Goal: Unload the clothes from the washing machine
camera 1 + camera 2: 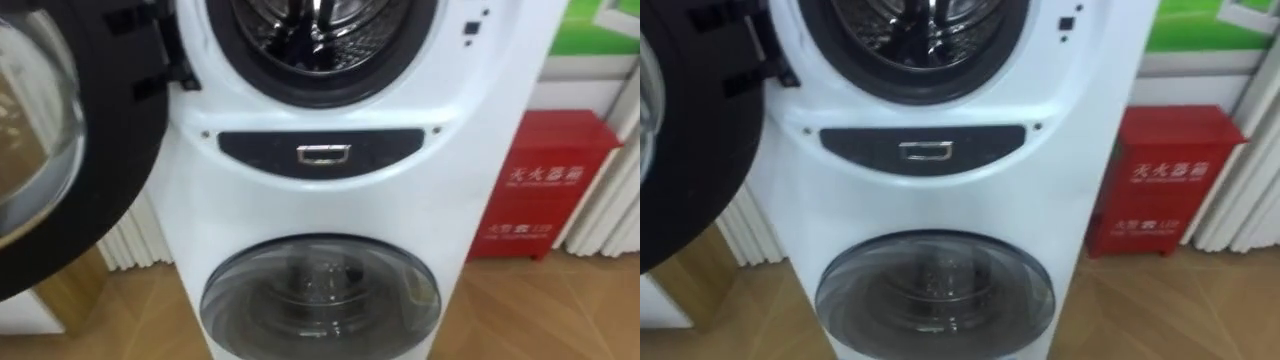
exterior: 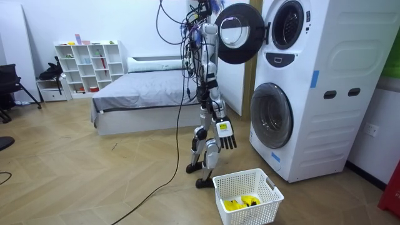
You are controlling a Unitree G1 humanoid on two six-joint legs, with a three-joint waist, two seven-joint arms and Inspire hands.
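Right hand hangs at the robot's side, fingers loose and straight, holding nothing. The robot stands facing the washing machine. White basket is on the floor by its feet, yellow clothes inside. Upper door is swung open, drum exposed; lower door is closed. Red cabinet stands beyond.

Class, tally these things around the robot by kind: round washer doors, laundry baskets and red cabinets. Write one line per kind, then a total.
Round washer doors: 2 (upper door open, lower door shut)
Laundry baskets: 1 (white basket on the floor)
Red cabinets: 1 (red cabinet beside the machine)
Total: 4
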